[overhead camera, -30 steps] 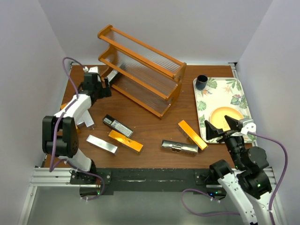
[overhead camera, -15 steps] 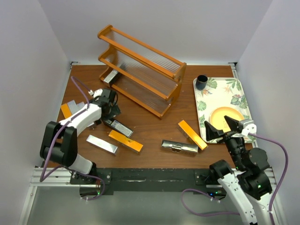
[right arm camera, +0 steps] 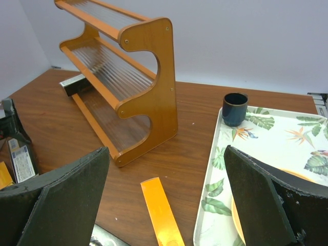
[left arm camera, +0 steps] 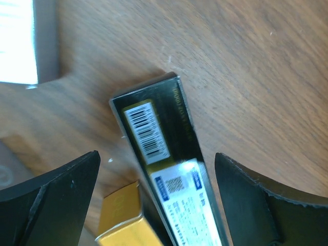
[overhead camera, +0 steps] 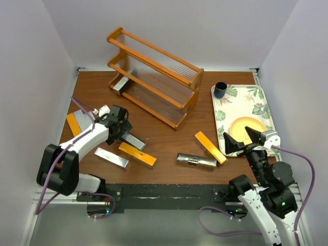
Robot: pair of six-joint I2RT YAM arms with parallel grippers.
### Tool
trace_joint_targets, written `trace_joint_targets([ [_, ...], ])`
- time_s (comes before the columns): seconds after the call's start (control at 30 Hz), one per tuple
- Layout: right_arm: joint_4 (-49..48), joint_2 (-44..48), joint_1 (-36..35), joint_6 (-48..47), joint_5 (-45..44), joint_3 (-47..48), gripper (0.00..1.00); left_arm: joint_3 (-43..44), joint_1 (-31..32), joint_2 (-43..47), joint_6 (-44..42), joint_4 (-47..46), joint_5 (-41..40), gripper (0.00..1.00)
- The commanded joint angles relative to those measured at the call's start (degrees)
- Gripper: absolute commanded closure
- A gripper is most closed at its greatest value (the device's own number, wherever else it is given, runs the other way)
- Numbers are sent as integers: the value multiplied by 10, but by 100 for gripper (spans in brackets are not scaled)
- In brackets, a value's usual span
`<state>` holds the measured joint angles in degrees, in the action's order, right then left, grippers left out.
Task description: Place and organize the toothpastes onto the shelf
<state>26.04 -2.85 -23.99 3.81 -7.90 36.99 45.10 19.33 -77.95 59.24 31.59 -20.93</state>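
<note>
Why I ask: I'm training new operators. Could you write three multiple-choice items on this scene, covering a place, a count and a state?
1. Where does the dark blue cup stand? A on the top tier of the shelf; B on a corner of the leaf-patterned tray; C on the floor.
2. How many tiers has the shelf? A two; B three; C five.
3. How do the jaws of the left gripper stand? A open around the black carton; B shut on the cup; C out of view.
Answers: 1 B, the cup sits inside the tray's rim; 2 B, three stepped ribbed panels show; 3 A, both fingers stand clear either side of the carton.
</note>
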Motion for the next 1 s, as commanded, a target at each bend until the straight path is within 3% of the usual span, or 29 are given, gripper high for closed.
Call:
trace_joint_targets([
  [0.0, -17, -8, -1, -5, 10, -2, 1, 24, 4, -39, -3, -57, 23, 0],
  [0.13, -15, -8, 0, -5, 10, -2, 1, 72, 4, -101, -32, -76, 32, 0],
  [0.33, -15, -8, -1, -6, 10, -2, 1, 223, 4, -224, -103, -56, 53, 0],
  [0.5, -14, -8, -2, -6, 8, -1, 1, 312, 4, -271, -127, -27, 51, 0],
  [0.97, -18, -5, -1, -6, 10, -3, 2, 135, 136, -112, -17, 24, -65, 0],
])
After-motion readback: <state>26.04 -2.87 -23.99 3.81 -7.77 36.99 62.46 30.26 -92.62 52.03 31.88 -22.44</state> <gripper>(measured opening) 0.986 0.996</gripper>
